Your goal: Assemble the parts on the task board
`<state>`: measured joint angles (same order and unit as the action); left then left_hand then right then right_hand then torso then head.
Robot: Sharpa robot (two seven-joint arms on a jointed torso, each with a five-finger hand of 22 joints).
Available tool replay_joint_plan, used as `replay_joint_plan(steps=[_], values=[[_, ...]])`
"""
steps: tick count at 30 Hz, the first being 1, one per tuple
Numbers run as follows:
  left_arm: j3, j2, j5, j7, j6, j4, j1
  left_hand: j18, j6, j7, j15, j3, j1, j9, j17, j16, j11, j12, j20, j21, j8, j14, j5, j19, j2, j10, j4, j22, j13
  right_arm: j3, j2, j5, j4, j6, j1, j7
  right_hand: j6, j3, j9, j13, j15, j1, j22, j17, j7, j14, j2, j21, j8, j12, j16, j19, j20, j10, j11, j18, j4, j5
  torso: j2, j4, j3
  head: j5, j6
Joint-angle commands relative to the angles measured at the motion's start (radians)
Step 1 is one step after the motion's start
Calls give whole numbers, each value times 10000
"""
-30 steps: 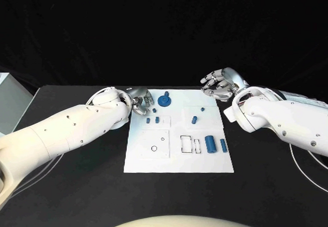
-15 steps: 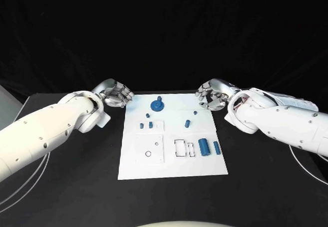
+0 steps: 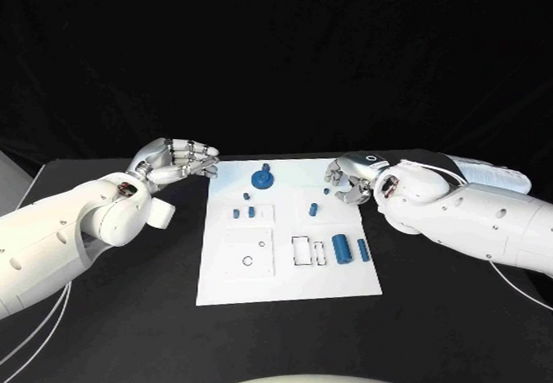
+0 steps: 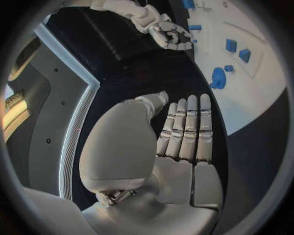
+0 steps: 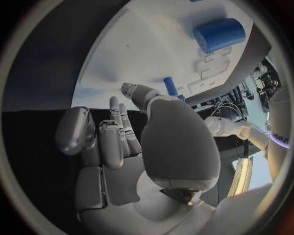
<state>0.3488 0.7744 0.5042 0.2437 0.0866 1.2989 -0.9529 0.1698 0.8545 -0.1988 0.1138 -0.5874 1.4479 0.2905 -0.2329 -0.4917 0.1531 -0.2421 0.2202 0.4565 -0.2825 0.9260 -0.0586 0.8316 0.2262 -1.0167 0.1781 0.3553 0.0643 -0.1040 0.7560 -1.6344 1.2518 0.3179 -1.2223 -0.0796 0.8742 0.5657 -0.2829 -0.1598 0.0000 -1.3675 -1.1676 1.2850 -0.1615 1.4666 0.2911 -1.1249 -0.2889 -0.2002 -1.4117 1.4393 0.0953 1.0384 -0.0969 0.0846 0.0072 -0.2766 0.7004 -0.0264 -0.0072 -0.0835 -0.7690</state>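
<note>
Now your task board point(image 3: 286, 276) lies between both hands, blue parts point(image 3: 343, 246) scattered on it. Your left hand point(image 3: 175, 161) hovers just off its far corner, fingers extended, holding nothing. Your right hand point(image 3: 353, 179) hangs over the opposite far edge, fingers curled, empty.

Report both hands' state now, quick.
Left hand: open, holding nothing, beside the task board.
Right hand: fingers curled, holding nothing, at the board's far right edge.

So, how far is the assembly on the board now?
Early. The task board has the round part standing at its far edge; the cylinder lies loose. The left hand and right hand hold nothing, so placing is left.
</note>
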Motion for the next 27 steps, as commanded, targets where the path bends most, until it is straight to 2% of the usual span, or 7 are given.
replay_joint_plan(steps=[1, 5, 9, 12, 17, 22, 27], values=[[175, 139, -937, 705, -582, 287, 195, 122, 99, 6, -11, 91, 123, -16, -62, 227, -4, 214, -2, -173, -49, 128, 4, 132, -19, -133, -5, -137, 7, -16, -55, -748, 0, -292, 58, -174, 131, -70, 7, 48, 94, 38, -14, -6, 0, 400, -44, 11, 50, 55, 60, 13, 60, 72, -15, 136, 8, 30, 2, 0, 3, -5, -38], [352, 252, -1033, 726, -545, 467, 352, 119, 117, -18, -7, 117, 136, -26, -109, 364, 6, 346, -5, -273, -37, 187, 3, 200, -18, -172, 0, -212, 8, -25, -115, -779, 47, -191, 98, -183, 257, -41, 5, 144, 84, 43, -11, -8, 10, 404, -78, 19, 51, 112, 62, 23, 61, 169, -5, 139, 42, -21, 9, 10, 4, 8, -46], [417, 309, -1065, 718, -488, 533, 408, 120, 114, -60, -6, 136, 153, -38, -147, 427, 22, 414, -8, -325, -18, 237, 3, 244, -12, -192, -6, -252, 13, -28, -167, -784, 92, -46, 116, -197, 511, 132, -1, 311, 55, 53, -36, -21, 41, 412, -172, -1, 47, 195, 69, 54, 50, 433, 28, 136, 143, -67, 15, 6, 5, 17, -47], [440, 331, -1076, 705, -454, 569, 428, 119, 116, -77, -3, 143, 158, -43, -163, 448, 29, 431, -8, -344, -12, 255, 3, 260, -14, -207, -6, -266, 17, -30, -217, -774, 81, -7, 123, -220, 693, 299, -10, 430, 36, 83, -46, -36, 68, 415, -244, -4, 39, 282, 77, 70, 34, 588, 51, 134, 237, -15, 21, 14, 26, 26, -60], [455, 345, -1067, 670, -404, 627, 440, 119, 124, -101, -4, 155, 170, -49, -191, 468, 38, 454, -10, -371, -5, 293, 3, 285, -14, -226, -11, -286, 22, -36, -308, -741, -17, 1, 142, -252, 927, 521, -32, 583, 28, 162, -49, -39, 89, 421, -385, 6, 17, 415, 78, 82, 22, 745, 62, 132, 400, 10, 25, 9, 21, 35, -69], [459, 344, -1021, 611, -351, 659, 444, 117, 125, -129, -1, 168, 170, -56, -213, 485, 52, 476, -10, -392, 4, 315, 4, 302, -11, -230, -8, -302, 24, -41, -388, -716, -74, 61, 173, -276, 1098, 774, -59, 722, 15, 157, -33, -69, 107, 417, -527, 39, 6, 542, 96, 84, 14, 892, 79, 136, 486, 80, 28, 24, 50, 50, -88], [461, 342, -967, 524, -261, 672, 446, 114, 127, -149, 4, 176, 171, -61, -231, 502, 63, 492, -9, -412, 11, 326, 3, 313, -13, -234, -4, -316, 26, -43, -479, -709, -85, 115, 189, -371, 1264, 973, -106, 820, -2, 128, -15, -91, 131, 414, -669, 73, -40, 642, 110, 81, 0, 1028, 99, 142, 511, 128, 29, 31, 53, 46, -88]])
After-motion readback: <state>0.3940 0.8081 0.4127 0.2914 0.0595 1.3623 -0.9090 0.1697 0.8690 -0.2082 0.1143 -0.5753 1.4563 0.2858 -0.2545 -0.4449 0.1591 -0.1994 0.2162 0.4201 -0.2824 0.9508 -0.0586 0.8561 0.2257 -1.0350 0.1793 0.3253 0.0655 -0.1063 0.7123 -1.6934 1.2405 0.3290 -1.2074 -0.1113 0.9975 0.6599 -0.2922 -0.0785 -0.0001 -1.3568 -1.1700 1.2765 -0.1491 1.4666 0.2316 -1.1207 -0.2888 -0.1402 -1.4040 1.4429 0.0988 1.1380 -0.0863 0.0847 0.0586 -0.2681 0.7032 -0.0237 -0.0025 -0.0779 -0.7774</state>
